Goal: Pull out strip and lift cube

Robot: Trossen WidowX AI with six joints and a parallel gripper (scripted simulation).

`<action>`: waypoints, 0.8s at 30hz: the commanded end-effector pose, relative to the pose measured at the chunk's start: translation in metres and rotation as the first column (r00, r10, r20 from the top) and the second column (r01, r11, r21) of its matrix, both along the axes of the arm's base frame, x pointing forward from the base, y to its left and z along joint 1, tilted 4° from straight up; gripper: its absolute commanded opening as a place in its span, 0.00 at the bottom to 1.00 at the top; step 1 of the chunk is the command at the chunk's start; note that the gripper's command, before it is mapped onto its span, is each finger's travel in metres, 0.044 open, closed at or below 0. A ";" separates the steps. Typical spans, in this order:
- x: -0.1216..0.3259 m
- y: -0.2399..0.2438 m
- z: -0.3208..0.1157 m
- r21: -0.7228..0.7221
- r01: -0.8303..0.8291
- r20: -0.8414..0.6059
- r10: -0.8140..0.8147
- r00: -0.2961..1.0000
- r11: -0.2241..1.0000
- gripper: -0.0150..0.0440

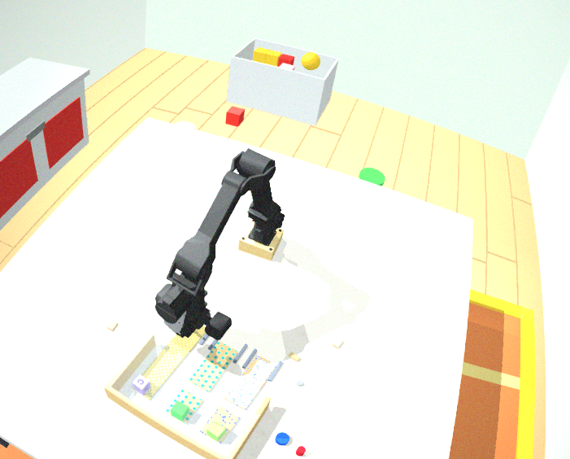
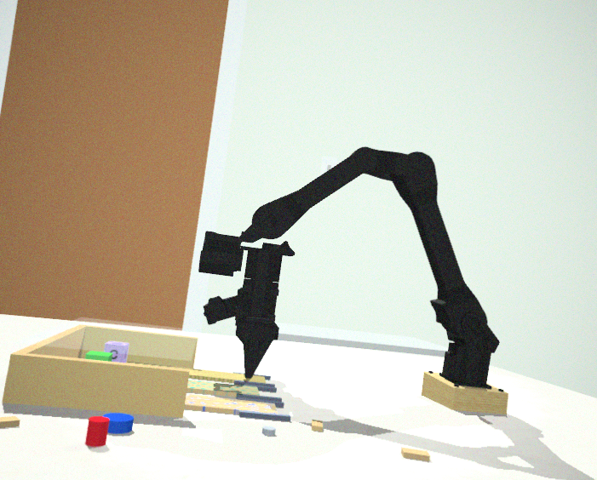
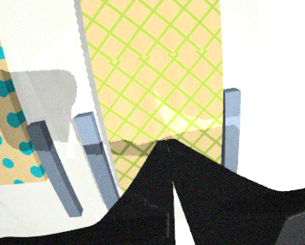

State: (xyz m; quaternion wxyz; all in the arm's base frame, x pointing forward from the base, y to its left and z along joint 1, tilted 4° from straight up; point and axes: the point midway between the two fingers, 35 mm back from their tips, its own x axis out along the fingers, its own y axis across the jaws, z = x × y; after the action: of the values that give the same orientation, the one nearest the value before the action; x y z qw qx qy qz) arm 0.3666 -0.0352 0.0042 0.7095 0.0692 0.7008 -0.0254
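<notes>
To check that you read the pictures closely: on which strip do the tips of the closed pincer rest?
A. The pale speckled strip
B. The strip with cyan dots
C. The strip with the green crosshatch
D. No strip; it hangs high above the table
C: in the wrist view the shut pincer presses its tips on the near end of the green crosshatch strip.
</notes>
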 end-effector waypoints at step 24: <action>0.002 0.000 -0.004 -0.004 0.003 0.000 -0.003 1.000 1.000 0.25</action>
State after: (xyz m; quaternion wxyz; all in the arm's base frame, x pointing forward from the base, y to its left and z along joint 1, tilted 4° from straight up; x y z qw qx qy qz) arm 0.3677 -0.0352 0.0035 0.7106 0.0689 0.6997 -0.0255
